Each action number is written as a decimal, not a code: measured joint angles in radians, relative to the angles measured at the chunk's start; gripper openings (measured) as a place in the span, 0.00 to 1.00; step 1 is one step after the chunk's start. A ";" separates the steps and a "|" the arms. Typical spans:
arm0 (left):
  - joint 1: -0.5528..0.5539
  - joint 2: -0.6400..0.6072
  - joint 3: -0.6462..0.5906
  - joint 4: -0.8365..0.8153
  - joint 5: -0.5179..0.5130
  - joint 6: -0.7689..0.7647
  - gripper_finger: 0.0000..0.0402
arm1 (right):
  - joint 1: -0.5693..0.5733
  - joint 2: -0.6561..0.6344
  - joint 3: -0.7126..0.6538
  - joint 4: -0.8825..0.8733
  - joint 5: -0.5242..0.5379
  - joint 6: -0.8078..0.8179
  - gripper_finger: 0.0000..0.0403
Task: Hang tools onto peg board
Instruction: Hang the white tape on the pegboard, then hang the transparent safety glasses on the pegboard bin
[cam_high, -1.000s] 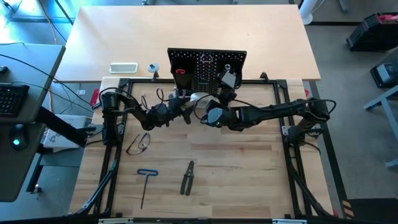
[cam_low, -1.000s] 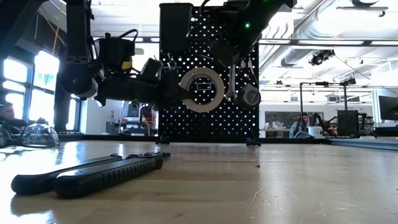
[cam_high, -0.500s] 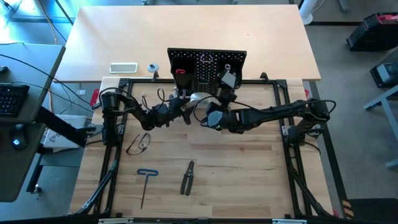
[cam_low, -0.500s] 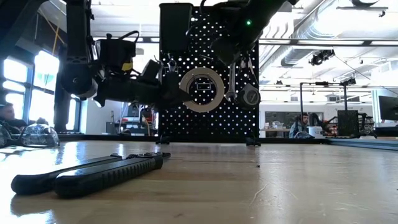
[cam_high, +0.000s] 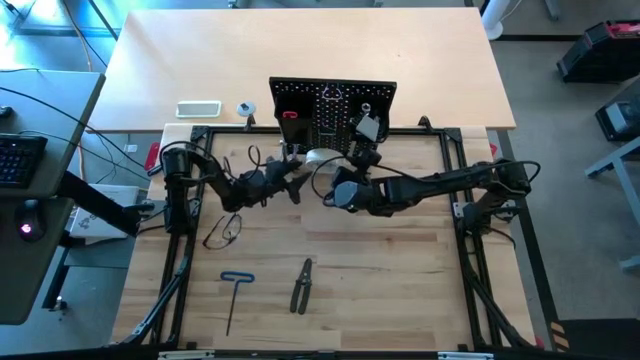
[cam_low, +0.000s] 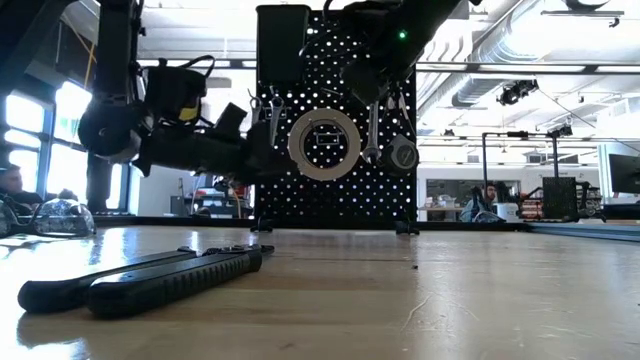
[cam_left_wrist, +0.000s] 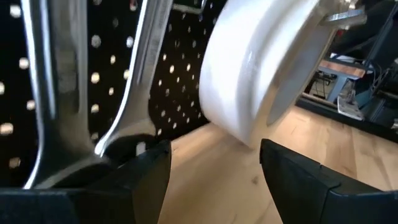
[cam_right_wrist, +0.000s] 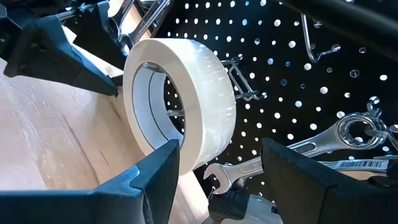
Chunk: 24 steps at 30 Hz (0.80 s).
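The clear tape roll (cam_right_wrist: 180, 106) hangs on a wire hook (cam_right_wrist: 239, 81) of the black peg board (cam_high: 333, 105); it also shows in the low view (cam_low: 323, 142). My left gripper (cam_left_wrist: 214, 180) is open and empty, just left of the roll and apart from it (cam_low: 262, 160). My right gripper (cam_right_wrist: 217, 174) is open above and to the right of the roll. Silver wrenches (cam_left_wrist: 124, 93) hang on the board on both sides of the roll. Dark-handled pliers (cam_high: 301, 285), a blue T-handle hex key (cam_high: 235, 295) and safety glasses (cam_high: 222, 231) lie on the table. My right gripper has its fingertips near the tape roll's upper right side, slanting down from the right. I cannot tell whether it touches. The roll hangs upright on its hook.
A white slab (cam_high: 198, 109) and a small round item (cam_high: 243, 109) lie on the far table left of the board. A red item (cam_high: 289, 114) sits in the board's bin. The near half of the table holds only the pliers (cam_low: 140, 280), hex key and glasses (cam_low: 50, 217).
My left gripper, which was at the tape roll's left edge, has barely moved and is still just left of it. The roll stays hanging on the peg board. My right arm has kept nearly still.
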 joint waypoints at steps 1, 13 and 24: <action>-0.002 -0.001 -0.007 -0.002 0.006 -0.007 0.59 | 0.003 0.000 0.000 0.000 0.000 0.000 0.54; -0.065 -0.003 -0.077 -0.004 0.045 -0.044 0.59 | 0.078 -0.006 0.000 -0.023 0.048 0.000 0.54; -0.127 -0.003 -0.202 0.101 0.108 -0.102 0.59 | 0.193 -0.007 0.000 -0.060 0.064 0.000 0.54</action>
